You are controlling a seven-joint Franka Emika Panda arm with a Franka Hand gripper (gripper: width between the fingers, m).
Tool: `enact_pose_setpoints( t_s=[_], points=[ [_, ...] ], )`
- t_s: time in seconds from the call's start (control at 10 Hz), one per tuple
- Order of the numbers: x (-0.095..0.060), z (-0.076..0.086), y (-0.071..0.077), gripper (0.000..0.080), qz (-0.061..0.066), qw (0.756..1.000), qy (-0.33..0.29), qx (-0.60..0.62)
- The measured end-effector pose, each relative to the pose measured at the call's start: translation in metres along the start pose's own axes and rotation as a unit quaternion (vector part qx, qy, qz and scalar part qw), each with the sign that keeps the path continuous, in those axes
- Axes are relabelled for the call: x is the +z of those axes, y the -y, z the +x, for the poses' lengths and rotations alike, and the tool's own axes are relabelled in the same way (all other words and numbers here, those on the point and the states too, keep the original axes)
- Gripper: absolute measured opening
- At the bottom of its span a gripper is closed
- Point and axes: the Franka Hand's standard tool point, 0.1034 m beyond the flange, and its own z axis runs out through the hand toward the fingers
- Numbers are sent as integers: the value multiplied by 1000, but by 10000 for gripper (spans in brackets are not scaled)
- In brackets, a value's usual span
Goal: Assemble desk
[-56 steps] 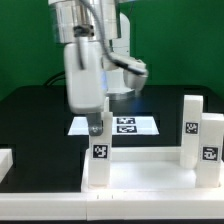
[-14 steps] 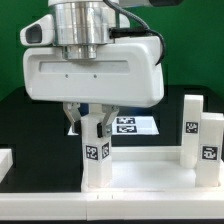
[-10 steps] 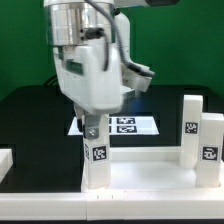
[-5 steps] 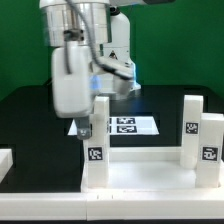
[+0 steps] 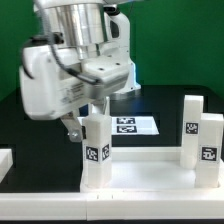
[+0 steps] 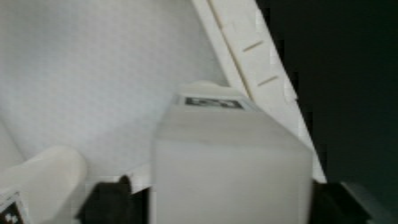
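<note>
Over the desk top [image 5: 150, 170], the gripper [image 5: 90, 122] is clamping an upright leg [image 5: 96, 150]; two more legs [image 5: 191, 128] are standing at the exterior view's right.

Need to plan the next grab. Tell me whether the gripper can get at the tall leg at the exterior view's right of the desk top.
Probably yes. That tall leg stands upright with open space above and beside it. But the gripper sits at the near leg, apparently closed around it, and must let go first.
</note>
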Motion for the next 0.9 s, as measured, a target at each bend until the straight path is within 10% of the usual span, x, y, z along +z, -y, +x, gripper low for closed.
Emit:
enact_pose_setpoints(
  t_s=[0.5, 0.9],
  points=[
    [2, -11, -2, 645, -16, 965, -12, -261],
    [2, -8, -3, 610, -34, 844, -25, -535]
  ],
)
